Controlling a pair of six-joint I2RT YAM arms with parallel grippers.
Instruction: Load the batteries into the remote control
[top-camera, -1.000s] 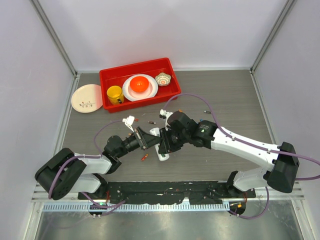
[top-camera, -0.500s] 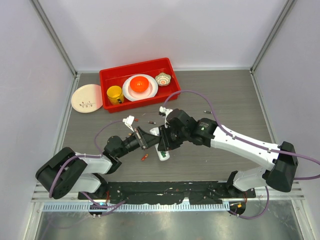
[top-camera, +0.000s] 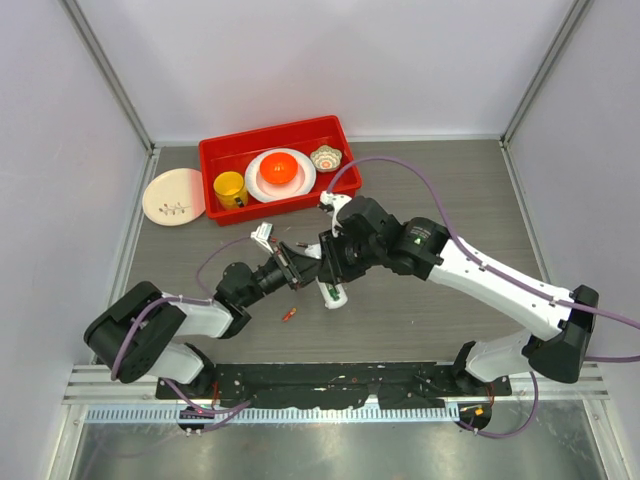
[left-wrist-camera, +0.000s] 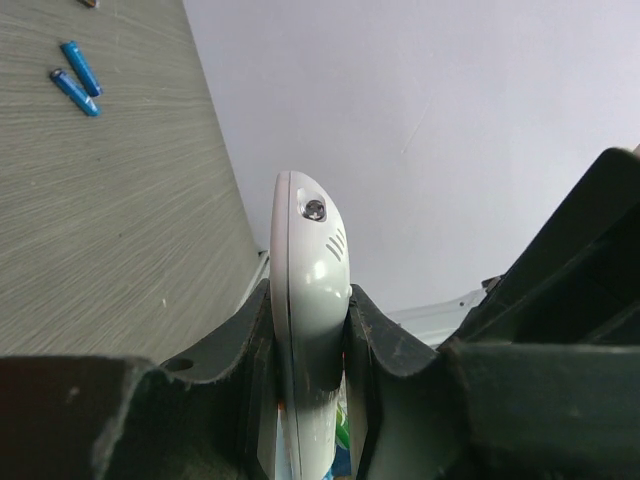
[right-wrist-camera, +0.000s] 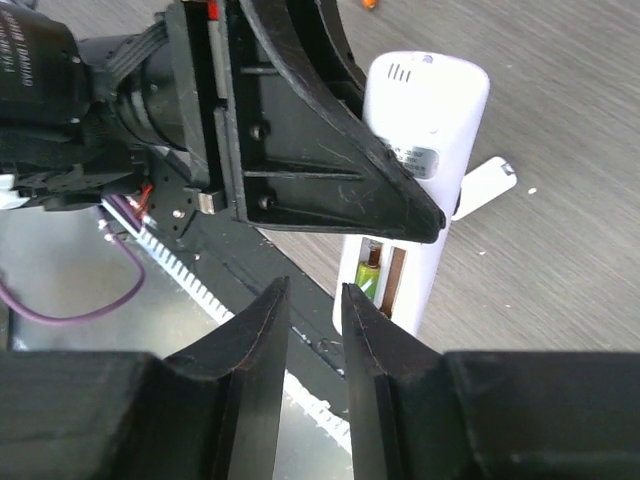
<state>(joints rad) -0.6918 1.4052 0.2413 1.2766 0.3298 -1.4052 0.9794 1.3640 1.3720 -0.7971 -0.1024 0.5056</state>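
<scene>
- White, smooth plastic forms the remote control (right-wrist-camera: 428, 110), a slim oblong with rounded ends, held over the middle of the grey, wood-grained table (top-camera: 450, 180).
- Matte black fingers of the left gripper (left-wrist-camera: 308, 330) pinch it edge-on across its thin sides. The rounded tip sticks out beyond them, showing a small round lens and three short slits.
- From the right wrist, its back is open: a narrow rectangular bay holds a green battery (right-wrist-camera: 369, 276), a thin glossy cylinder.
- Just beside that open end is the right gripper (right-wrist-camera: 315, 310), its curved black jaws a narrow gap apart with nothing between them.
- A flat white plastic piece (right-wrist-camera: 487, 183) lies on the table beside the remote.
- Two blue batteries (left-wrist-camera: 78, 78) lie side by side on the wood grain, well apart from the remote. A thin orange battery (top-camera: 289, 315) lies near the left arm.
- At the back, left of centre, a red plastic tray (top-camera: 207, 175) holds a yellow cup (top-camera: 230, 188), and a cream round plate (top-camera: 172, 195) sits just beside the tray.
</scene>
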